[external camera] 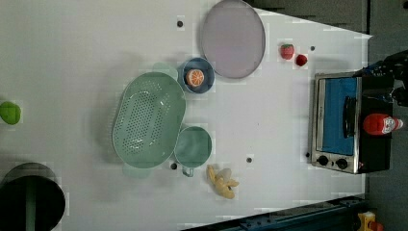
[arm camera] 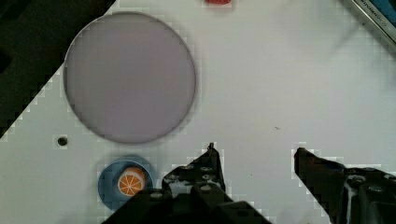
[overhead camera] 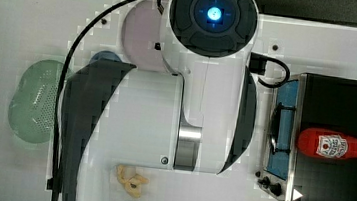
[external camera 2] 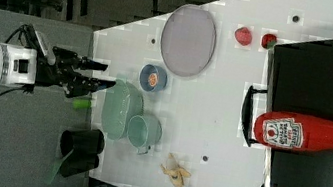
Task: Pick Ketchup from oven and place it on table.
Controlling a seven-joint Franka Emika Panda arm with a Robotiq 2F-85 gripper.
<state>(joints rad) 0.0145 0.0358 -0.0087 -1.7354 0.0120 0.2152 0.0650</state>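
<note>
The ketchup (overhead camera: 332, 145) is a red bottle with a white cap, lying on its side on the flat black top of the oven (overhead camera: 340, 100). The left view shows the ketchup (external camera: 380, 123) on the oven (external camera: 334, 122) at the left view's right edge. In the right view the ketchup (external camera 2: 310, 134) lies across the oven (external camera 2: 329, 74), cap toward the right view's right. My gripper (external camera 2: 109, 75) hangs far from it, high over the middle of the white table (external camera 2: 223, 102). In the wrist view my gripper (arm camera: 255, 149) stands open over bare table (arm camera: 280, 84), holding nothing.
On the table lie a lilac plate (external camera: 233, 38), a blue bowl with an orange slice (external camera: 196, 77), a green colander (external camera: 148, 126), a green cup (external camera: 192, 146), a peeled banana (external camera: 222, 181) and two strawberries (external camera: 293, 54). A black cylinder (external camera: 31, 199) stands at the left view's lower left.
</note>
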